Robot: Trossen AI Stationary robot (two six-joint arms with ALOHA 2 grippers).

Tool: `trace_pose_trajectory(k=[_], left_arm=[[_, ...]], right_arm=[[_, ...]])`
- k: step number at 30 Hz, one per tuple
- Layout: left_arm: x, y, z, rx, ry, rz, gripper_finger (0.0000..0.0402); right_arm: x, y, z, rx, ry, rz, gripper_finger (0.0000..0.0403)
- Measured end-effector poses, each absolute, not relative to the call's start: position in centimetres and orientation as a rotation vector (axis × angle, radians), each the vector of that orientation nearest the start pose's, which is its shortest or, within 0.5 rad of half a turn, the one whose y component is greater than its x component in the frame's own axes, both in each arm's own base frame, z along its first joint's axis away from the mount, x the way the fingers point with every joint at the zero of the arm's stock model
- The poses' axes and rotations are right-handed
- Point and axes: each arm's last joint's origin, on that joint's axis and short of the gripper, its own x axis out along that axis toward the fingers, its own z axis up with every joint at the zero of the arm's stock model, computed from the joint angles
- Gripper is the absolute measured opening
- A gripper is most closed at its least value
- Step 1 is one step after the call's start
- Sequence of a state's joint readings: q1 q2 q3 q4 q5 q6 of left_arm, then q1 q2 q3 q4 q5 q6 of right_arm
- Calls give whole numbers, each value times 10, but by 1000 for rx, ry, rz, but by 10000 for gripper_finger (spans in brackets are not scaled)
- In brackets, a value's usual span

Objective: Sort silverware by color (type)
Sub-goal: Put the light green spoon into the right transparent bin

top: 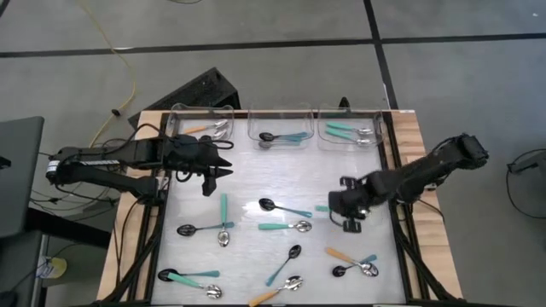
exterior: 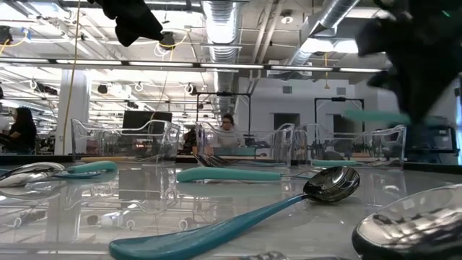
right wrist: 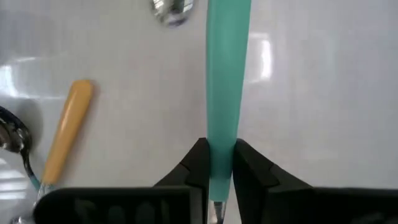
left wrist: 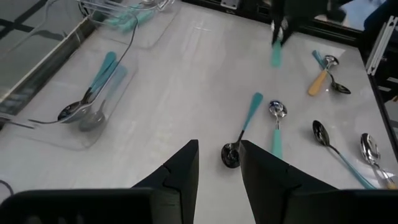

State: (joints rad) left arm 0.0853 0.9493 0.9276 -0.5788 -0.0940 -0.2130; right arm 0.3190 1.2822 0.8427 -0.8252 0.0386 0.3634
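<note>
Several spoons with teal or orange handles and silver or black bowls lie scattered flat on the white table (top: 256, 166). My right gripper (top: 334, 207) is at the table's right side, shut on a teal-handled spoon (top: 322, 207). In the right wrist view the handle (right wrist: 227, 74) runs forward from the fingers, and the bowl is hidden behind them. My left gripper (top: 223, 168) hovers open over the table's far left. In the left wrist view its fingers (left wrist: 219, 163) stand above a black-bowled teal spoon (left wrist: 241, 132) without touching it. My right gripper pinches the teal handle near its bowl end (right wrist: 221, 158) between the two fingers. The fingers point down across the handle, which sticks out from between them toward the table's left. The spoon is lifted clear of the table and roughly level (exterior: 375, 115).
Three clear bins stand along the far edge: the left one (top: 200, 124) holds an orange-handled spoon, the middle one (top: 280, 128) a black-bowled teal spoon, the right one (top: 350, 128) teal silver spoons. An orange handle (right wrist: 65, 134) lies below the right gripper. People sit in the room beyond.
</note>
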Motion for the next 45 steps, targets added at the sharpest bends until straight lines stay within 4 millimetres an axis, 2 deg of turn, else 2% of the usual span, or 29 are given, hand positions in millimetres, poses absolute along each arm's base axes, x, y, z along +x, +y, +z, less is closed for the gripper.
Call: trace_pose_trajectory(k=[4, 8, 10, 13, 17, 21, 27, 31, 35, 40, 42, 45], left_arm=[[191, 19, 318, -187, 580, 243, 100], [191, 20, 318, -178, 577, 266, 100], [191, 20, 318, -180, 577, 270, 100], [191, 20, 318, -208, 575, 278, 100], [190, 20, 317, -251, 590, 282, 100], [190, 20, 317, -271, 589, 292, 100], [190, 21, 317, -294, 578, 343, 100], [189, 22, 317, -309, 569, 378, 100], [189, 23, 317, -328, 560, 409, 100], [189, 23, 317, -339, 551, 437, 100], [189, 23, 317, -337, 550, 442, 100], [189, 23, 317, -336, 550, 444, 100]], right_arm=[[223, 42, 266, -17, 1159, -47, 67], [236, 4, 304, -194, 1087, -114, 67], [239, -20, 317, -248, 1061, -146, 67], [237, -59, 323, -287, 1088, -212, 67], [221, -109, 314, -271, 1154, -258, 67], [208, -152, 292, -238, 1208, -269, 67], [191, -205, 250, -179, 1301, -267, 67], [186, -233, 229, -134, 1328, -308, 67], [180, -249, 209, -26, 1367, -346, 67], [180, -256, 192, 43, 1411, -343, 69], [180, -256, 187, 80, 1424, -350, 90], [180, -256, 183, 120, 1438, -359, 144]])
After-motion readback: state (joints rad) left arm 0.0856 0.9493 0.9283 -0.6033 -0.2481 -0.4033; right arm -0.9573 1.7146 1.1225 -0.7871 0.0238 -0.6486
